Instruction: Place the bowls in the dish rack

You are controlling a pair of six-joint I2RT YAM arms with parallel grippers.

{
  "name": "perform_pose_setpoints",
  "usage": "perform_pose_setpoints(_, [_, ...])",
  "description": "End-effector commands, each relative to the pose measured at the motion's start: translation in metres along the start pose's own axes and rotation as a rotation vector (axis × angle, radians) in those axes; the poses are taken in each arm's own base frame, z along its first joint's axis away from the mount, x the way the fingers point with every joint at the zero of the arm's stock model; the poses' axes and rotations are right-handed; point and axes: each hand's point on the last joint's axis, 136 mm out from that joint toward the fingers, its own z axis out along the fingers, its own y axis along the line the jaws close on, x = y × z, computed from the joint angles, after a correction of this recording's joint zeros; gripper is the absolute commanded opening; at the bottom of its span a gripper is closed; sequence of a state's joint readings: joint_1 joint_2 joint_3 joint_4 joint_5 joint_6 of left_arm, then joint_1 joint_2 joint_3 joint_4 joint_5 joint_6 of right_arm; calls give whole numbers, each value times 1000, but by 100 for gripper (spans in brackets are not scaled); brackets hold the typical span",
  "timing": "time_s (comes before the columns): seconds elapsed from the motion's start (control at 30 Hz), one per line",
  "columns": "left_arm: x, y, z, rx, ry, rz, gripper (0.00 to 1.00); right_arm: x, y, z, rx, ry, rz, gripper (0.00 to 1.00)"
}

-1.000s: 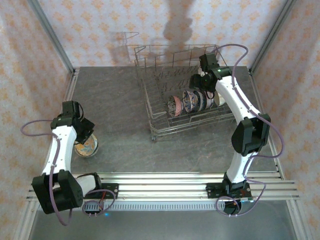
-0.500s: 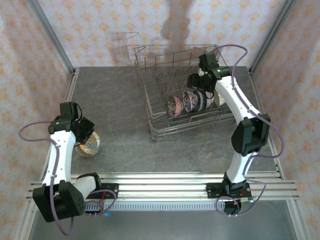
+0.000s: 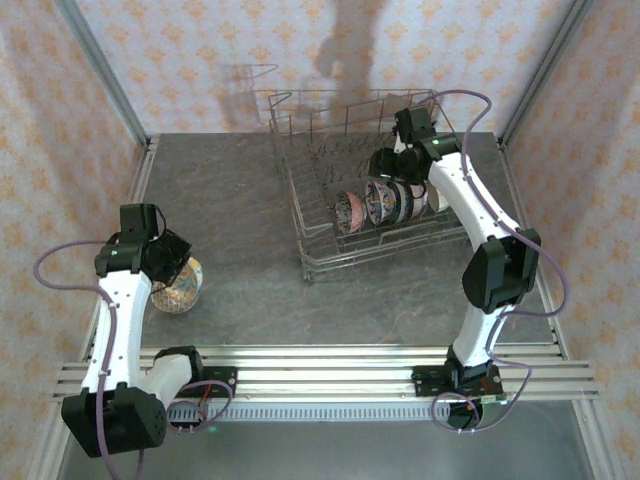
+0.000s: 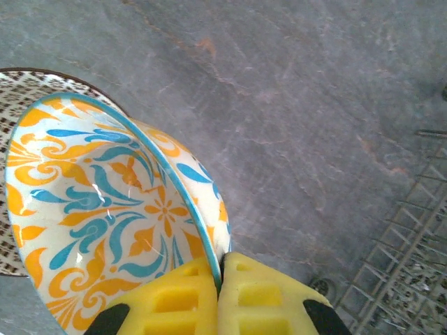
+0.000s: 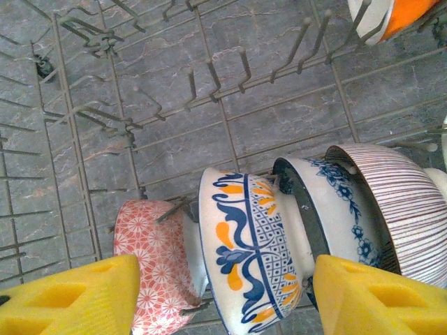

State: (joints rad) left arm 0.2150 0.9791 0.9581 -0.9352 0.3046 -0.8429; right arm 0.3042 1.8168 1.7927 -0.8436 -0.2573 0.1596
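Note:
My left gripper (image 4: 220,269) is shut on the rim of a bowl (image 4: 112,209) with an orange and teal pattern inside, tilted up above a brown-patterned bowl (image 4: 28,87) on the table. From above, this left gripper (image 3: 168,256) and its bowl (image 3: 186,284) are at the table's left side. The right gripper (image 5: 225,279) hangs open over the dish rack (image 5: 70,139), above a red floral bowl (image 5: 150,258), a blue and orange bowl (image 5: 251,244), a blue floral bowl (image 5: 328,202) and a striped bowl (image 5: 405,202), all standing on edge. An orange bowl (image 5: 398,14) sits farther back.
The dish rack (image 3: 380,250) stands at the back right of the grey stone tabletop (image 3: 250,200), with the right gripper (image 3: 390,163) over its row of bowls (image 3: 385,202). Patterned walls and metal posts close in three sides. Aluminium rails run along the near edge.
The left gripper has tipped the orange and teal bowl up on its edge and lifted it slightly. The right gripper has stayed nearly in place over the rack.

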Motion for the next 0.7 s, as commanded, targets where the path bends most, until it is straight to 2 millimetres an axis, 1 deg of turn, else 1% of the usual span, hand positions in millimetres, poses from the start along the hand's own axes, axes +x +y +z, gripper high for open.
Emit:
perform_pose_setpoints(0.0, [-18, -33, -25, 106, -105, -27, 0, -14, 21, -34, -56, -85, -40, 66])
perform_pose_setpoints(0.23, [-18, -83, -41, 211, -115, 4, 0, -12, 49, -58, -125, -154, -152, 65])
perform_pose_setpoints(0.37, [-20, -111, -47, 265, -146, 1, 0, -8, 73, -75, -202, -195, -215, 64])
perform_pose_setpoints(0.53, [-15, -157, -52, 318, -153, 35, 0, -1, 112, -86, -290, -220, -287, 64])
perform_pose_setpoints(0.57, [-13, -167, -52, 330, -156, 45, 0, 6, 124, -87, -301, -213, -329, 63])
perform_pose_setpoints(0.67, [-11, -193, -52, 380, -170, 38, 0, 21, 148, -88, -288, -230, -405, 63])
